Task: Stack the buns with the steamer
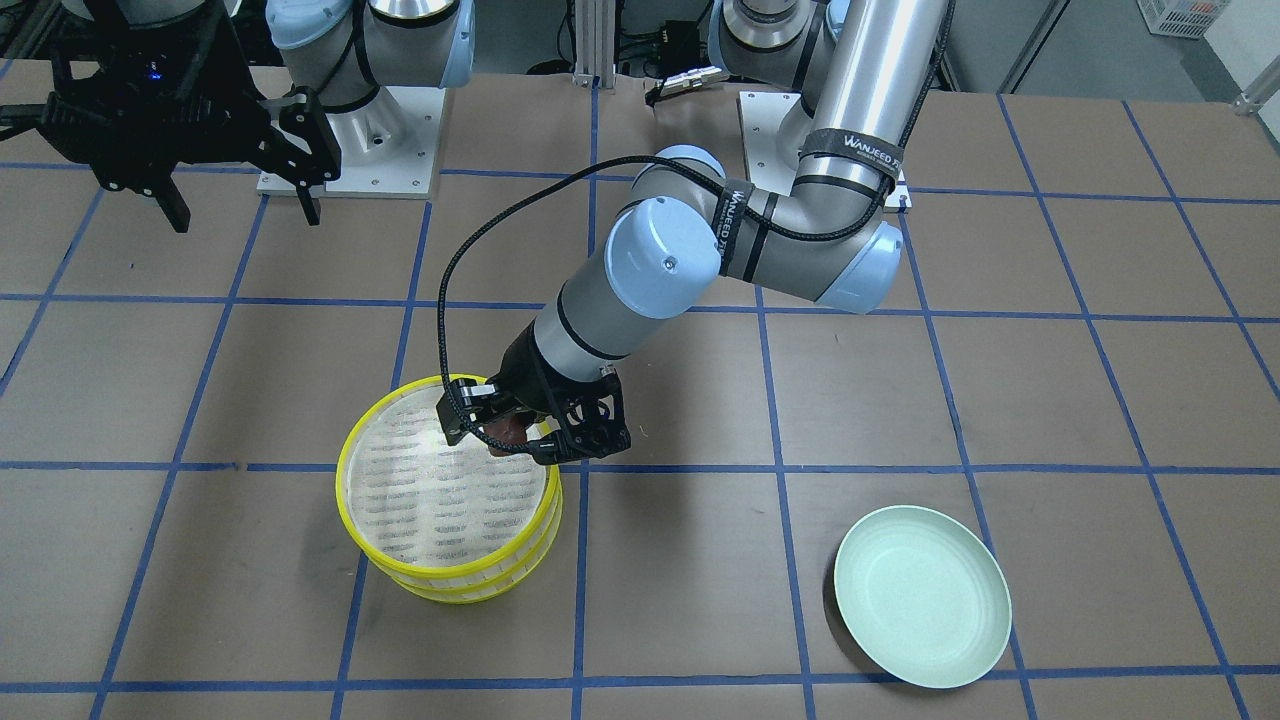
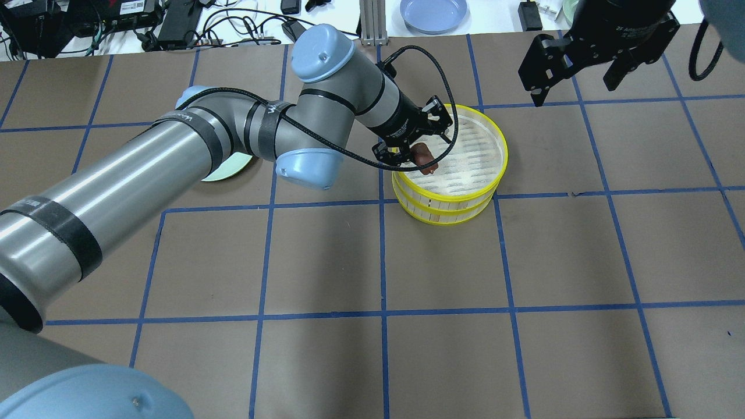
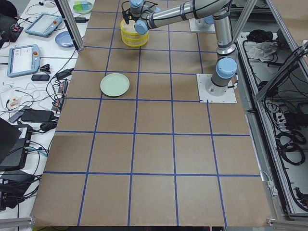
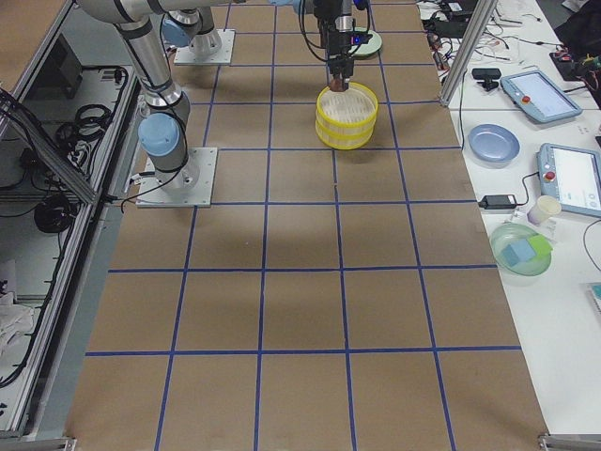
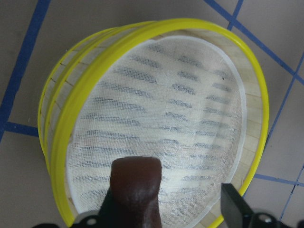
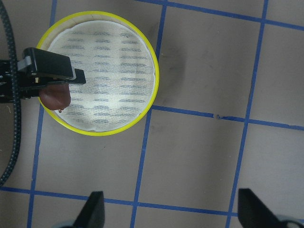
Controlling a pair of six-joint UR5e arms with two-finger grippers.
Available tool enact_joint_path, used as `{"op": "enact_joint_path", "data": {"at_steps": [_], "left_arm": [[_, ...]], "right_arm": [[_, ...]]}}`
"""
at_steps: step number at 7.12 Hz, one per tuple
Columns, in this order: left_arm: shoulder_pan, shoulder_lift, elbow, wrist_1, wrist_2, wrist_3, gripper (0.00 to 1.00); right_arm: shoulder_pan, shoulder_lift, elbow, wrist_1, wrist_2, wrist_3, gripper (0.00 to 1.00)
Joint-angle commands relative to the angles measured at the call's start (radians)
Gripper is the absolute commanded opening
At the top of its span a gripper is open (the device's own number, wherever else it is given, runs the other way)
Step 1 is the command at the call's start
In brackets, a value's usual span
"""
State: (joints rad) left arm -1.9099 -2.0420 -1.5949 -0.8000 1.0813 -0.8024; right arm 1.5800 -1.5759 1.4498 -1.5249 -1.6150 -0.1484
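The steamer's two yellow-rimmed tiers (image 1: 343, 480) stand stacked; the stack also shows in the overhead view (image 2: 504, 154). The top tier's mesh floor (image 5: 166, 109) is bare. My left gripper (image 2: 429, 146) hangs over the top tier's near rim with the dark reddish-brown bun (image 2: 424, 156) at its tips. In the left wrist view the bun (image 5: 135, 190) sits against one finger, with a clear gap to the other finger (image 5: 235, 204); the jaws stand wider than the bun. My right gripper (image 2: 573, 81) is open and empty, high beside the steamer. The cream-white bun is out of view.
A pale green plate (image 1: 922, 610) lies on the table on my left side, partly under the left arm in the overhead view (image 2: 224, 171). A blue plate (image 2: 433, 13) sits on the bench beyond the table. The arm bases (image 1: 350, 150) stand at the robot's edge.
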Motion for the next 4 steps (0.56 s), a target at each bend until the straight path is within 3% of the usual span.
{"op": "enact_joint_path", "data": {"at_steps": [1, 3, 4], "left_arm": [[-0.009, -0.001, 0.009, -0.002, -0.038, -0.004, 1.0], [-0.008, 0.02, 0.015, -0.013, -0.028, 0.052, 1.0], [0.021, 0.049, 0.029, -0.098, -0.017, 0.165, 1.0]], "right_arm": [[0.0, 0.001, 0.007, -0.003, 0.029, 0.003, 1.0], [0.0, -0.001, 0.01, -0.006, 0.029, 0.007, 1.0], [0.0, -0.001, 0.011, -0.015, 0.029, 0.007, 1.0]]}}
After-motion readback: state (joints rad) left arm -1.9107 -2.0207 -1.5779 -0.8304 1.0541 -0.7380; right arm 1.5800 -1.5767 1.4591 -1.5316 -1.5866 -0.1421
